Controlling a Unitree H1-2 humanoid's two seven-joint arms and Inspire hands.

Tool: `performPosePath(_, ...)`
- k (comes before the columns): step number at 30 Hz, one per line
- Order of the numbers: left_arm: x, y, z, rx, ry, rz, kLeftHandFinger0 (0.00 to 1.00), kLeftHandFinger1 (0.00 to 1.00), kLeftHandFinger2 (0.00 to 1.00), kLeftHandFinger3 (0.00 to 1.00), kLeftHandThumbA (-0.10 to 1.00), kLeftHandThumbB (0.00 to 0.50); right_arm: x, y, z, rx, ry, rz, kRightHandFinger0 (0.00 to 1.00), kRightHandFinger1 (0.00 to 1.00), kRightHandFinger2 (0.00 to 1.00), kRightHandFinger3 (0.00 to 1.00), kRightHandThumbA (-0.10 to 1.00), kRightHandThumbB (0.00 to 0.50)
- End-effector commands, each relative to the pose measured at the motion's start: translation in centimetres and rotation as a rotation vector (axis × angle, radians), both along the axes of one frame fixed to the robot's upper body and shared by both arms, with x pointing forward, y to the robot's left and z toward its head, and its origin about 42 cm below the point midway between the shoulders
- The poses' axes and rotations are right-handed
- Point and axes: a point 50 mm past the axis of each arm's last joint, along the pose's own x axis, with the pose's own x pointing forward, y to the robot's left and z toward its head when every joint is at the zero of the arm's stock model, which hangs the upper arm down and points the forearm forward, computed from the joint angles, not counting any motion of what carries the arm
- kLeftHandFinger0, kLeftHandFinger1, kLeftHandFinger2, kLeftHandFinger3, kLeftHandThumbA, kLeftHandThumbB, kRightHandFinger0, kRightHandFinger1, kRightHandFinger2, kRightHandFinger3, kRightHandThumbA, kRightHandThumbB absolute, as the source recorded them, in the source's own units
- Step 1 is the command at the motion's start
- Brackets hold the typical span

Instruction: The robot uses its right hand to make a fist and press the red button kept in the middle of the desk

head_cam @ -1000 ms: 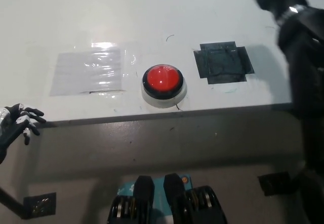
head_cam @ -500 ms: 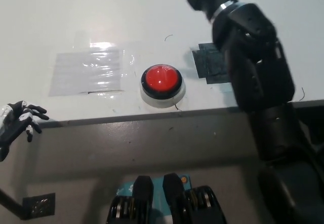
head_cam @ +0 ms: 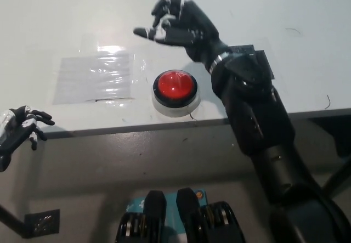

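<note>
The red button point(head_cam: 175, 85) is sitting on its pale round base near the front edge of the white desk point(head_cam: 55, 18), roughly midway along it. The black right hand point(head_cam: 178, 23) is hovering above the desk just behind the button, apart from it, fingers partly curled and spread, gripping nothing; no fist is formed. Its arm is crossing a black tape patch point(head_cam: 258, 62) to the button's right. A clear tape sheet point(head_cam: 96, 78) is lying flat on the desk to the button's left. The white left hand point(head_cam: 19, 128) is resting off the desk's front left edge, fingers apart, empty.
</note>
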Motion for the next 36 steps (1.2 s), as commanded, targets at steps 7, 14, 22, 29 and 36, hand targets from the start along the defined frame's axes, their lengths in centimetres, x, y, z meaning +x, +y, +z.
performPosePath(7,0.8,0.2,2.5,0.035,-0.066,-0.027,0.17,0.29,0.42,0.59,0.54,0.000,0.0,-0.7,-1.9,0.001,-0.043,0.001,0.00,0.00,0.18,0.24,1.00,0.416)
performPosePath(14,1.1,0.3,3.3,0.047,-0.076,-0.033,0.16,0.29,0.44,0.57,0.53,0.000,-0.7,-0.5,-4.6,-0.029,0.028,-0.012,0.00,0.00,0.27,0.32,1.00,0.357)
performPosePath(22,1.3,0.3,3.7,0.047,-0.073,-0.030,0.14,0.28,0.42,0.58,0.53,0.000,-1.4,0.1,-7.5,-0.101,0.082,0.012,0.00,0.00,0.23,0.32,1.00,0.359)
performPosePath(29,1.4,0.4,3.9,0.048,-0.080,-0.032,0.14,0.29,0.45,0.58,0.54,0.000,-2.4,-0.8,-11.1,-0.133,0.177,0.029,0.00,0.00,0.18,0.27,1.00,0.406)
performPosePath(36,1.5,0.6,3.7,0.062,-0.084,-0.026,0.16,0.29,0.45,0.58,0.56,0.000,-2.9,-2.1,-12.8,-0.150,0.241,0.012,0.00,0.00,0.23,0.35,1.00,0.400)
